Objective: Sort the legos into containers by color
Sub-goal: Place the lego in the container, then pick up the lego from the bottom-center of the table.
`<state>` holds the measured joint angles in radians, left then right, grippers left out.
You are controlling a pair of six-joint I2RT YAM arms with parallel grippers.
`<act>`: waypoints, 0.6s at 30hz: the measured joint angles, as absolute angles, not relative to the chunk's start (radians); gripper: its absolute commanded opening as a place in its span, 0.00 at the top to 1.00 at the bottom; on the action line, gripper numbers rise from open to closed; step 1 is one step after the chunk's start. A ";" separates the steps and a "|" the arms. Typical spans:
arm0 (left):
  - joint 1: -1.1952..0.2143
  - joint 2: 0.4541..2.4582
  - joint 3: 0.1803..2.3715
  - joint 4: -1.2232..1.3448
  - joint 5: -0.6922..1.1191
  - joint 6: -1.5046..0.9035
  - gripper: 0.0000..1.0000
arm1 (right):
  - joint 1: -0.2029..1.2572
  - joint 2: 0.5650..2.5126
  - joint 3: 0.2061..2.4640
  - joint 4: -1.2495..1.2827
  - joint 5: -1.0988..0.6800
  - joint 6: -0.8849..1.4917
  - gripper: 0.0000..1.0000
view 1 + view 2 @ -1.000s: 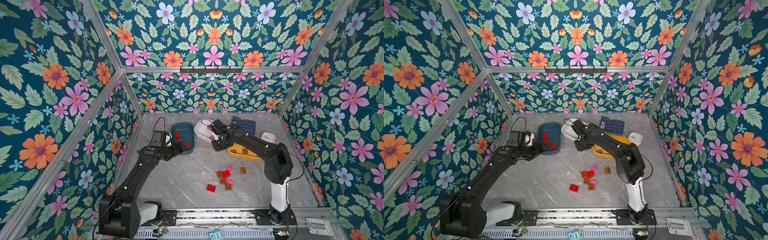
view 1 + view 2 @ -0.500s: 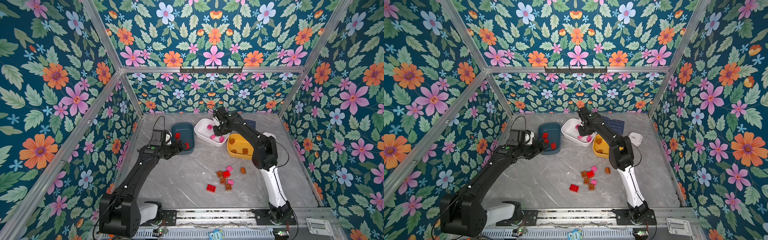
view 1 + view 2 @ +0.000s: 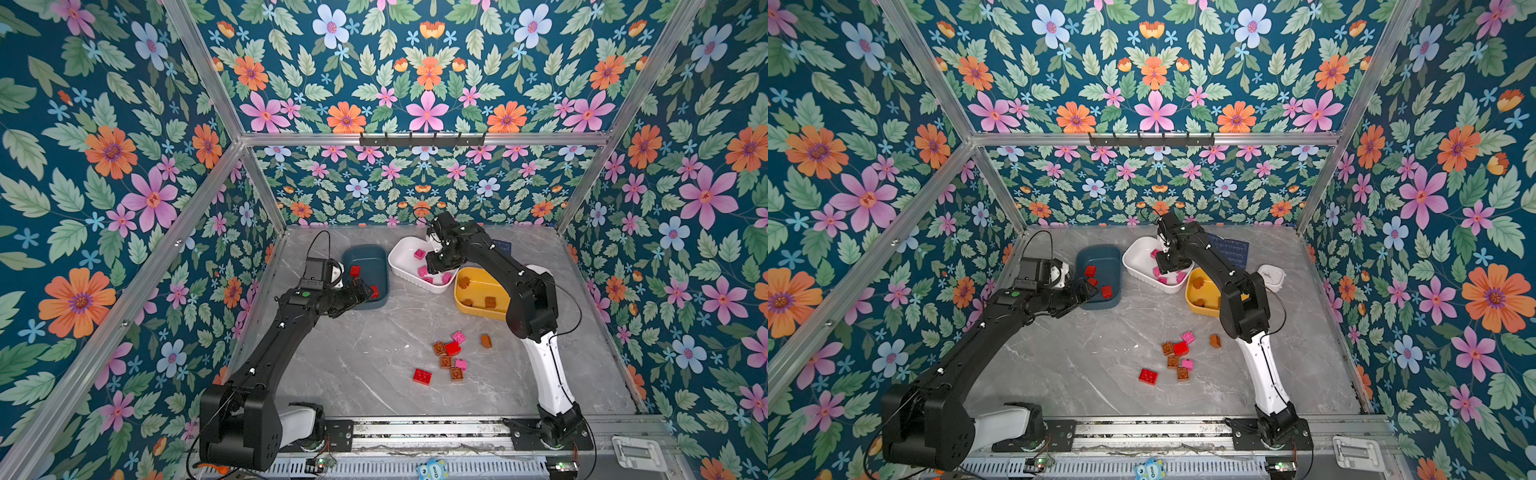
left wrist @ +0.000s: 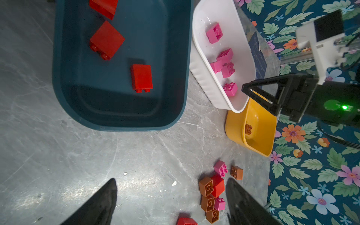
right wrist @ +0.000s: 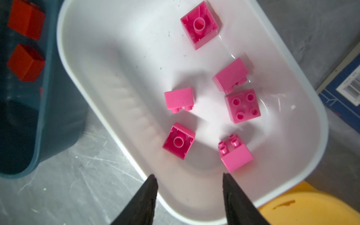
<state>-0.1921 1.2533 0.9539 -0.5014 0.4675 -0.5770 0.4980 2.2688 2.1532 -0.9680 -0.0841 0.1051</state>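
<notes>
Tabletop [image 3: 353,374] grey, marble-veined, scuffed in places. Floral walls [image 3: 124,174] close in on three sides, with aluminium frame [image 3: 291,139] at the corners.

Along the far half, left to right:
- teal bin [image 3: 365,249], red legos [image 4: 141,78] inside
- white bin [image 3: 405,259], pink legos [image 5: 242,106] inside
- yellow bin [image 3: 476,291], brown-orange legos [image 3: 490,302] inside

White and yellow rims meet or nearly so; I cannot tell which. Blue card [image 3: 1229,249] and small white dish [image 3: 1271,276] lie at the far right, beyond the yellow bin.

Loose legos [image 3: 451,353] — red, pink, brown-orange — cluster near, right of centre. One red lies a little apart on the near left of the pile.

My left gripper [image 4: 171,179] hangs by the teal bin's near edge, jaws spread wide, nothing between them. My right gripper [image 5: 189,174] hangs over the white bin's end nearest the yellow bin, jaws apart and empty.

Open room: bare stone between the bins and the loose pile, and across the near left. The far side is tight — bins, card and dish sit near the wall.
</notes>
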 measured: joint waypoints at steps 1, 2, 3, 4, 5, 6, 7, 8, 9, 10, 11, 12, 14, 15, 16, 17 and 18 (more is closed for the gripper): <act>-0.192 1.253 0.954 -0.502 0.467 -0.577 0.12 | 0.503 2.236 2.114 -0.960 -0.095 0.105 0.42; -0.192 1.253 0.954 -0.502 0.467 -0.577 0.12 | 0.511 2.206 2.078 -0.953 -0.104 0.103 0.41; -0.192 1.253 0.954 -0.503 0.467 -0.577 0.13 | 0.524 2.170 2.035 -0.948 -0.113 0.103 0.41; -0.192 1.252 0.954 -0.503 0.467 -0.577 0.13 | 0.537 2.137 1.996 -0.942 -0.124 0.102 0.40; -0.192 1.251 0.954 -0.504 0.467 -0.577 0.13 | 0.551 2.106 1.956 -0.939 -0.129 0.102 0.39; -0.192 1.250 0.954 -0.505 0.467 -0.577 0.13 | 0.565 2.076 1.917 -0.936 -0.134 0.103 0.39; -0.192 1.249 0.954 -0.506 0.467 -0.577 0.13 | 0.580 2.045 1.873 -0.934 -0.141 0.105 0.39; -0.192 1.248 0.953 -0.505 0.467 -0.577 0.13 | 0.593 2.021 1.837 -0.933 -0.145 0.110 0.38; -0.192 1.246 0.952 -0.505 0.467 -0.577 0.12 | 0.611 1.995 1.795 -0.933 -0.148 0.122 0.38; -0.192 1.244 0.949 -0.505 0.467 -0.577 0.12 | 0.628 1.972 1.758 -0.933 -0.150 0.132 0.38; -0.192 1.242 0.946 -0.506 0.467 -0.577 0.12 | 0.644 1.953 1.726 -0.932 -0.152 0.135 0.38; -0.192 1.239 0.944 -0.508 0.467 -0.577 0.13 | 0.667 1.930 1.687 -0.928 -0.158 0.153 0.38; -0.192 1.232 0.939 -0.511 0.466 -0.577 0.12 | 0.714 1.891 1.626 -0.917 -0.174 0.159 0.38; -0.192 1.228 0.937 -0.513 0.465 -0.576 0.12 | 0.741 1.875 1.597 -0.907 -0.182 0.162 0.38; -0.192 1.224 0.933 -0.515 0.464 -0.575 0.12 | 0.770 1.861 1.565 -0.894 -0.195 0.162 0.38; -0.192 1.220 0.929 -0.517 0.464 -0.573 0.12 | 0.798 1.852 1.539 -0.885 -0.209 0.160 0.38; -0.192 1.217 0.926 -0.519 0.461 -0.572 0.12 | 0.826 1.846 1.514 -0.876 -0.216 0.151 0.37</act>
<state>-0.1921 1.2171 0.9260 -0.5194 0.4606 -0.5724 0.8257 1.8462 1.5139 -0.8761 -0.2165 0.1509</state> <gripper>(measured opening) 0.878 0.626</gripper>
